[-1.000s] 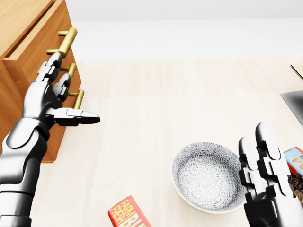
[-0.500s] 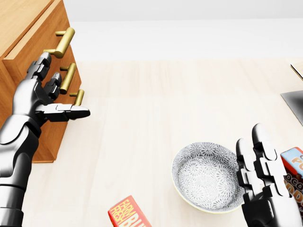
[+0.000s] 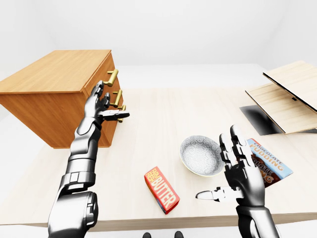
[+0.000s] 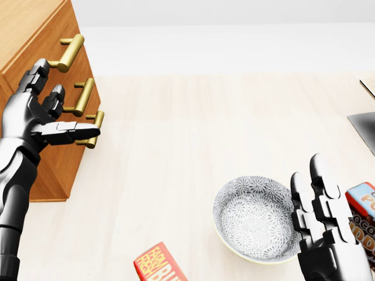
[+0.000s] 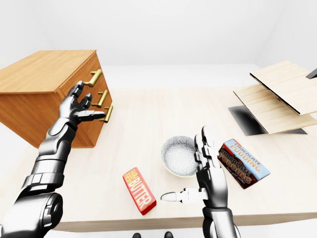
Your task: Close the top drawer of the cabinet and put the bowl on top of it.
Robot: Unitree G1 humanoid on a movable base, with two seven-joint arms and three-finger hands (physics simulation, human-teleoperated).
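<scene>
While the splayed left hand (image 4: 35, 117) pushes at upper left, the top drawer (image 4: 51, 40) has receded; the bowl (image 4: 255, 218) awaits placement.

Here we are in a bare, rendered room, more test set than lived-in home: blank white wall (image 3: 188, 29) all round, with no windows or decor in view. One wide pale-wood desk (image 3: 163, 114) fills the scene. The props on it lean domestic, kitchen-like even. There's a small wooden cabinet (image 3: 54, 74) with brass handles (image 3: 113, 77) at the left of the left-eye view, a patterned bowl (image 3: 200, 156), a red butter box (image 3: 161, 189) and a chocolate pudding box (image 3: 267, 161). Over at the right lie flat wooden boards (image 3: 287, 94), stacked at a tilt. Groceries and furniture on a staged desk.
</scene>
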